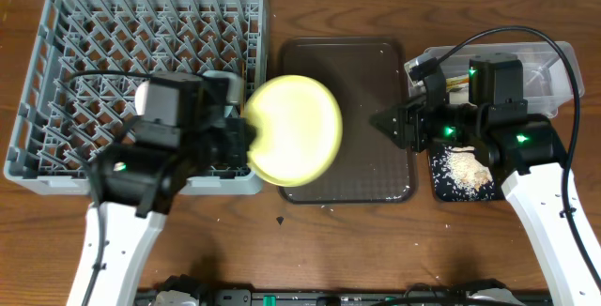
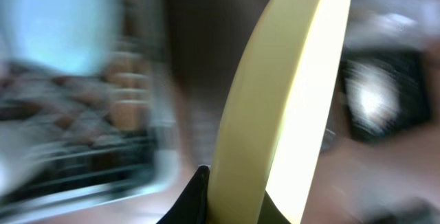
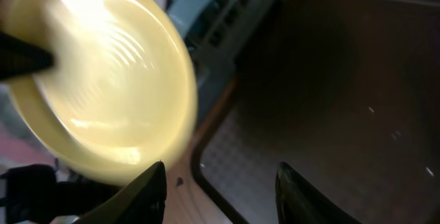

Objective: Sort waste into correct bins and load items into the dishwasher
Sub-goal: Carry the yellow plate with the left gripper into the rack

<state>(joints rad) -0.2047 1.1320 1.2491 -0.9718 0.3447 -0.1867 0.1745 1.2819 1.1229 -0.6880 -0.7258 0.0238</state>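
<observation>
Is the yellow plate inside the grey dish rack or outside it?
Outside. The left gripper holds the yellow plate by its rim, over the edge of the dish rack and the brown tray, not between pegs.

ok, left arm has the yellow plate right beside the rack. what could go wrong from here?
1. The left gripper pinches the yellow plate only at its rim, and both wrist views are motion-blurred; the plate could slip or swing.
2. Seen from overhead, the plate overlaps the right wall of the dish rack; it could clip the wall or pegs going in.
</observation>
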